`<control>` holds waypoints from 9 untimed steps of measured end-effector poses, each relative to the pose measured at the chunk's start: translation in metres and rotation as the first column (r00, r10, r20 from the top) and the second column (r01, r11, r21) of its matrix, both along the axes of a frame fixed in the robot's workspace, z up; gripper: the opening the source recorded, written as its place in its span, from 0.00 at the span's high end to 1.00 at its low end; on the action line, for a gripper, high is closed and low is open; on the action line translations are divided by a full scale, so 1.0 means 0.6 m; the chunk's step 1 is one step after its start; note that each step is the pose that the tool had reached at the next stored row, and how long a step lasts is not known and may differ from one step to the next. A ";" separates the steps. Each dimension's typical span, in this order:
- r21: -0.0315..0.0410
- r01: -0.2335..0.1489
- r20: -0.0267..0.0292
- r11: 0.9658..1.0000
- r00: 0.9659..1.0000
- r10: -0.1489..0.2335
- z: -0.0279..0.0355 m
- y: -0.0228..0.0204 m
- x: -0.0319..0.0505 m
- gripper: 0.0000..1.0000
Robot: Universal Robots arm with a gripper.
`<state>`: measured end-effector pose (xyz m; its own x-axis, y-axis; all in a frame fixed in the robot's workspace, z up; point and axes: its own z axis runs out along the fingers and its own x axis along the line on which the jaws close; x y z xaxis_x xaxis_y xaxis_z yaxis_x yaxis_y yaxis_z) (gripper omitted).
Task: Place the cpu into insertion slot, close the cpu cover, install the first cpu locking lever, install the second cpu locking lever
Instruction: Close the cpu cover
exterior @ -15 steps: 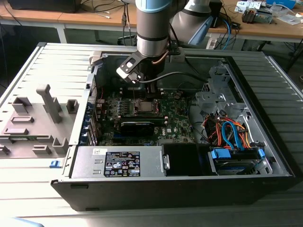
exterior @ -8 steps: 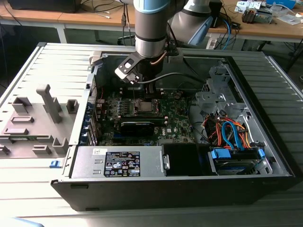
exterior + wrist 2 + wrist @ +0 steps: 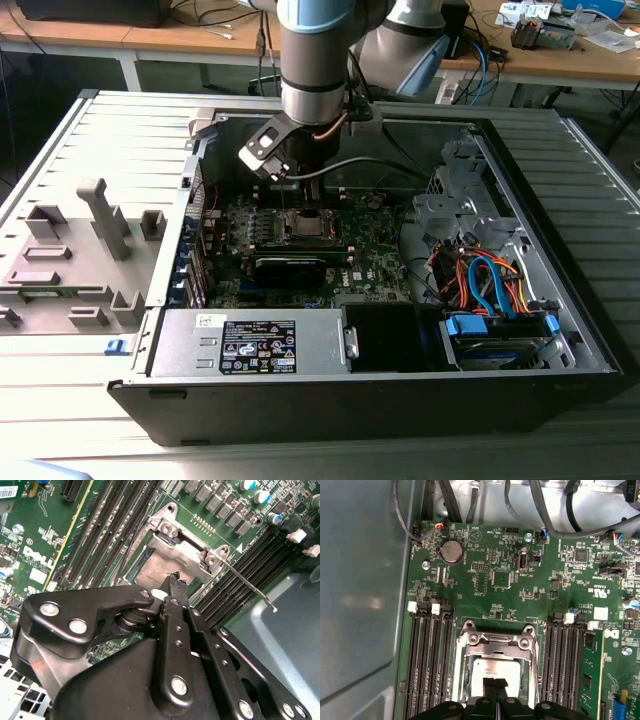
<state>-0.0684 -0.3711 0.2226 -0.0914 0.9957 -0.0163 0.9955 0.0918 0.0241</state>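
Note:
The cpu (image 3: pixel 492 669) lies flat in the insertion slot (image 3: pixel 496 640) on the green motherboard, its silver-grey top showing. The cpu cover (image 3: pixel 462 652), a thin silver frame, lies down around it. In the second wrist view the cpu (image 3: pixel 157 567) shows through the cover (image 3: pixel 186 545), and one thin wire locking lever (image 3: pixel 250 589) sticks out loose over the memory slots. My gripper (image 3: pixel 495 682) hovers directly over the cpu with its black fingers pressed together and nothing between them. In the exterior view the gripper (image 3: pixel 298 203) hangs over the socket (image 3: pixel 302 226) inside the open computer case.
Black memory slots (image 3: pixel 427 660) flank the socket on both sides. A black graphics card (image 3: pixel 290 268) lies just in front of it, with a power supply (image 3: pixel 250 345) nearer still. Coloured cables (image 3: pixel 490 280) fill the case's right side. A grey fixture (image 3: pixel 90 240) stands outside on the exterior view's left.

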 end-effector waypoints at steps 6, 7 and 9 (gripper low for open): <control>0.000 0.000 0.000 1.000 1.000 0.000 -0.009 0.0000 -0.013 0.89; 0.000 0.000 0.000 1.000 1.000 0.000 -0.010 0.0000 -0.016 0.89; 0.000 0.000 0.000 1.000 1.000 0.000 -0.013 0.0001 -0.019 0.89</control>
<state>-0.0796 -0.3711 0.2148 -0.0913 0.9957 -0.0161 0.9955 0.0917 0.0242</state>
